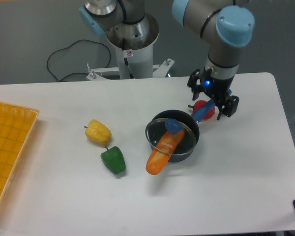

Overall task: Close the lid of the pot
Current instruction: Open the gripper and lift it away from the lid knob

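**Operator:** On the table, right of centre, sat the pot [172,135], its blue handle [204,111] running up and to the right. From the one fixed camera I had, the pot lid [174,133] lay over its mouth but tilted, not seated, with its blue knob [173,126] near the upper middle.

**Supervisor:** What kept it from seating?

**Operator:** An orange carrot-like toy [162,152] stuck out over the front-left rim, one end inside the pot and the other in the air above the table. The lid appeared to rest on it. I could make out nothing else inside.

**Supervisor:** And the gripper?

**Operator:** The gripper [214,101] hung above the far end of the handle, just beside a small red object [204,108]. Its fingers stood spread with nothing between them. It was clear of the lid.

**Supervisor:** So which step?

**Operator:** I judged the lid placed and released, but the closing looked incomplete. A next move would have needed the carrot pushed in or removed, then the lid settled flat.

**Supervisor:** Anything else about?

**Operator:** A yellow pepper [98,132], a green pepper [113,160], and a yellow basket [10,147] at the left edge.
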